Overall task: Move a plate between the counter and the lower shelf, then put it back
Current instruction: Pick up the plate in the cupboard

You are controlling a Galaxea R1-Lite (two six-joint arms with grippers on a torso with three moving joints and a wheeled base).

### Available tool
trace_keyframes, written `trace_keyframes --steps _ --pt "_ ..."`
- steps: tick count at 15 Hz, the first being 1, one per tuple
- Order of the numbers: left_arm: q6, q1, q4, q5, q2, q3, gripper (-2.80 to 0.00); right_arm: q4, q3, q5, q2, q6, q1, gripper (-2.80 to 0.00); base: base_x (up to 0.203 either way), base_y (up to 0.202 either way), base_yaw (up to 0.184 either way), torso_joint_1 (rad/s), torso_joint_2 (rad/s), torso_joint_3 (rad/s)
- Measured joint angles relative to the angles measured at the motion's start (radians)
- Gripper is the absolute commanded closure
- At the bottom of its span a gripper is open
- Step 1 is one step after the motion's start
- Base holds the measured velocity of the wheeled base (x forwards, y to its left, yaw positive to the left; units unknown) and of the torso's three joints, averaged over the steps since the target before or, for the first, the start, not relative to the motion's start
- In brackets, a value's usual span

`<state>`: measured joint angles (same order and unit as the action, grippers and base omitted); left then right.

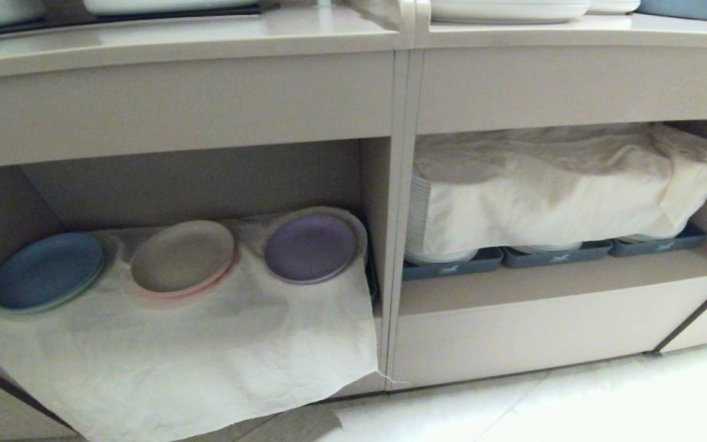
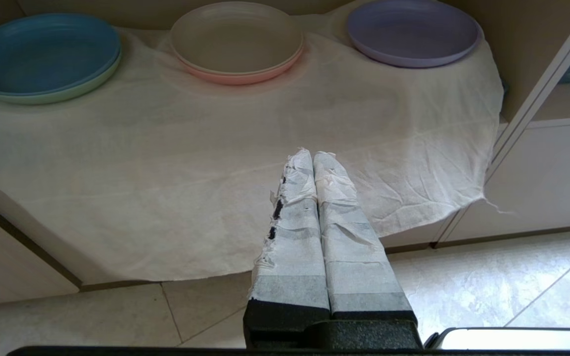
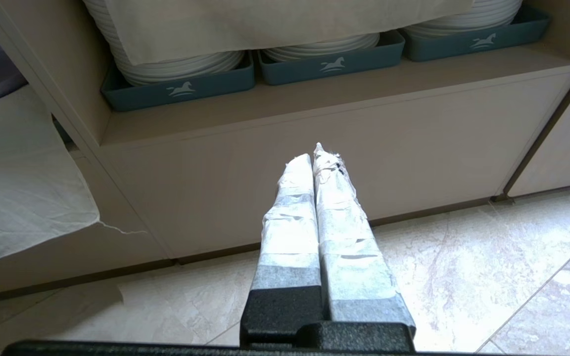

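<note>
On the lower shelf (image 1: 206,184), a blue plate (image 1: 46,270), a beige-pink plate (image 1: 183,256) and the lavender plate (image 1: 310,247) are sitting in a row on a cream cloth (image 1: 206,344). The left tool (image 2: 313,154) is hovering clenched and empty, well short of the lavender plate. The right tool (image 3: 313,154) is hanging clenched, empty, before the cubby of grey-blue trays (image 3: 332,64).

A blue plate (image 1: 46,270) stacked on a green one and a beige plate (image 1: 181,256) stacked on a pink one were set side by side on a wrinkled cream cloth (image 1: 206,344). In the neighbouring cubby, stacked white plates (image 1: 436,239) were kept in three grey-blue trays (image 1: 553,255) marked with a horse emblem, draped with another cream cloth (image 1: 562,184). Pale floor tiles (image 1: 574,405) were seen below.
</note>
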<state>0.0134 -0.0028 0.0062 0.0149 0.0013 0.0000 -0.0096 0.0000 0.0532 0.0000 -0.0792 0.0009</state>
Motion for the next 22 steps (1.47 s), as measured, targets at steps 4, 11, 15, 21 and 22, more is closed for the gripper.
trace_keyframes --steps 4,11,15,21,22 --pt "-0.002 0.0 0.001 0.0 0.0 0.0 0.0 0.0 0.0 0.0 0.0 0.0 0.0 0.0 0.0 0.0 0.0 0.0 0.0 0.0" --pt "-0.002 0.0 0.002 0.001 0.0 0.0 0.0 0.0 0.0 0.0 0.0 0.0 0.0 0.0 0.0 0.0 0.0 0.0 0.0 0.0" --pt "-0.004 0.0 0.0 0.0 0.0 0.0 0.0 0.0 0.0 0.0 0.0 0.0 0.0 0.0 0.0 0.0 0.0 0.0 0.0 0.0" --pt "-0.003 0.0 0.001 0.0 0.0 0.0 0.0 0.0 0.0 0.0 0.0 0.0 0.0 0.0 0.0 0.0 0.0 0.0 0.0 0.0" --pt "-0.003 0.0 0.001 -0.002 0.0 0.0 0.0 0.0 0.0 0.0 0.0 0.0 0.0 0.0 0.0 0.0 0.0 0.0 0.0 0.0"
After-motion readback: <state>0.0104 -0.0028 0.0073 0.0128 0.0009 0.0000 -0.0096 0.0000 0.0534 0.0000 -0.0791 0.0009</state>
